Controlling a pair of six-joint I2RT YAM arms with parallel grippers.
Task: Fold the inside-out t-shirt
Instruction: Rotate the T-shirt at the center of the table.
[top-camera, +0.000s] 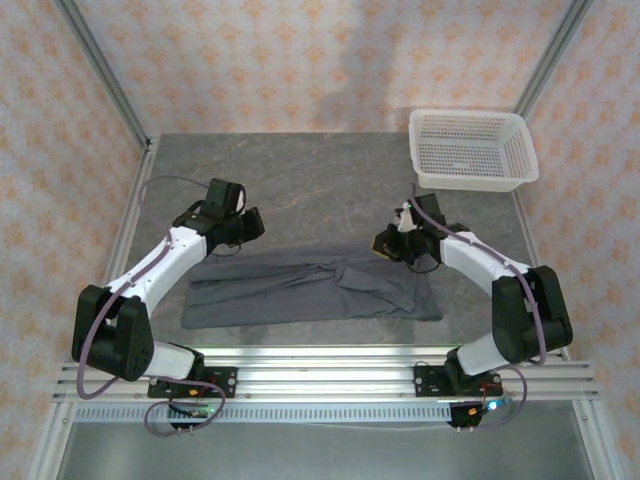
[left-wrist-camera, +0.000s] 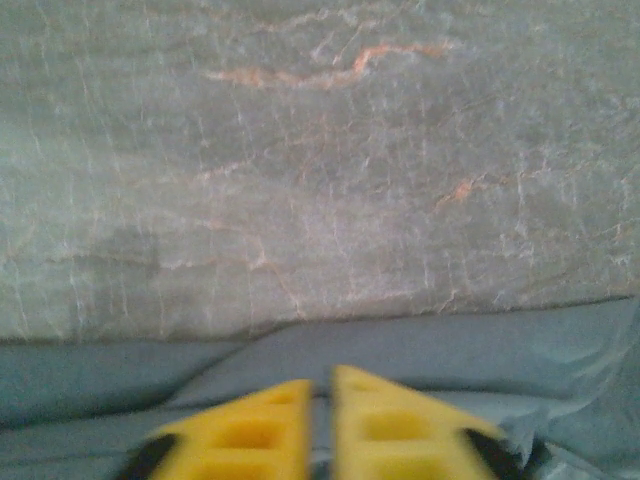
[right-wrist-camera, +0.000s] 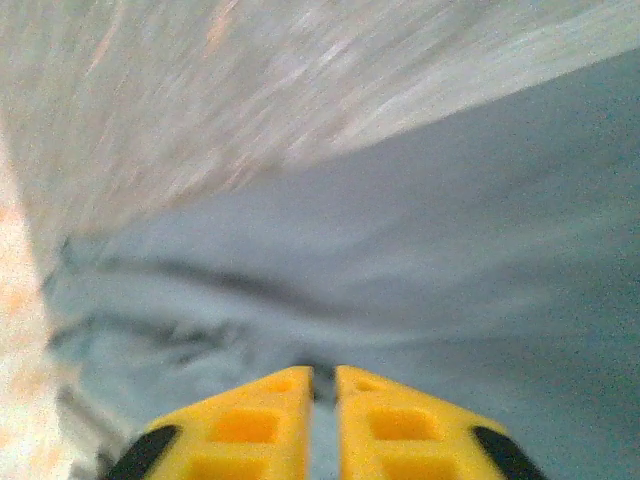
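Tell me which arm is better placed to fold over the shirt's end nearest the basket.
Right, probably. The right hand is closed at the far edge of the t-shirt on the side nearest the basket, with cloth right beneath it. The left hand is closed at the opposite end.

White mesh basket (top-camera: 472, 178), far right corner; grey marbled table (top-camera: 320, 175)

Slate-grey t-shirt (top-camera: 300, 295) — white mesh basket (top-camera: 470, 150), veined grey table (top-camera: 320, 180).
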